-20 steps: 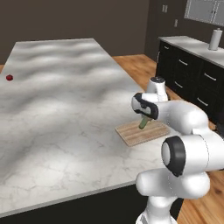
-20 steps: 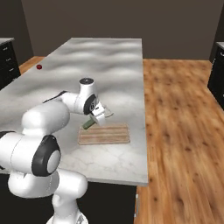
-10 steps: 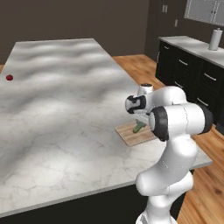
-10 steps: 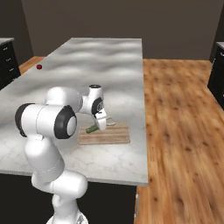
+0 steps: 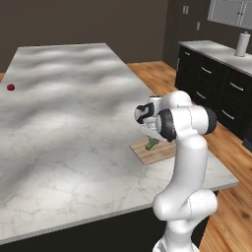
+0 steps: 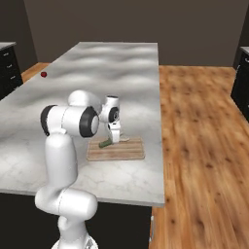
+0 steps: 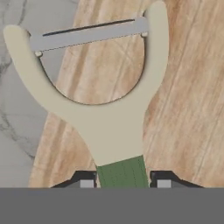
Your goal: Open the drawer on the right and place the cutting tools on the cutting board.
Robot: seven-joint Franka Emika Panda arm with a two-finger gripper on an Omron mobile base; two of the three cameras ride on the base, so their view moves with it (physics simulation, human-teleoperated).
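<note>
Green-handled peeler [image 7: 94, 100] right in the hand view, its cream Y-shaped head and slotted blade spread over the wooden cutting board [image 7: 183, 109]. The claw [image 7: 123, 181] sits at the green handle, one dark finger tip [image 7: 83, 180] on each side of it with a sliver of space showing; whether it is gripping or has let go, I cannot tell. From the left base view the claw [image 5: 147, 133] is down over the cutting board [image 5: 152, 153], with the green tool [image 5: 151, 143] lying on it. The board rests on the grey marble surface [image 5: 64, 128], close to its right edge at the near end. In the right base view the peeler [image 6: 105, 143] is on the board's left part [image 6: 121, 151]. Far off to the left, a small red ball [image 5: 10, 87] sits alone on the surface.
</note>
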